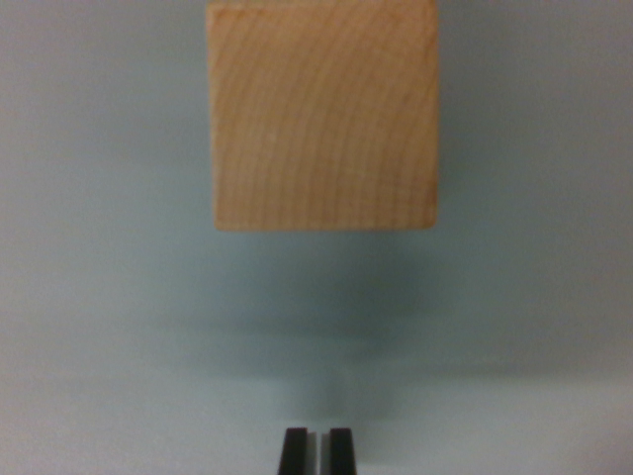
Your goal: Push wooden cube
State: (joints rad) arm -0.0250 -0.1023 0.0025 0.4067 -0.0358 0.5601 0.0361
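Count, wrist view: wooden cube [323, 116] ×1 (top edge cut off by the frame). Gripper [316, 450] ×1, with 2 dark fingertips [294, 451] visible. Surface [99, 327] ×1, plain pale grey-blue.

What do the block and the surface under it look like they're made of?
Block: looks like pale unfinished wood; curved grain lines run across its face and there's no gloss. Surface: a smooth, matte grey-blue sheet, material unclear in this blurred wrist view, showing only a soft shadow. Gripper: the dark fingertips look like plastic or rubber, hard to tell.
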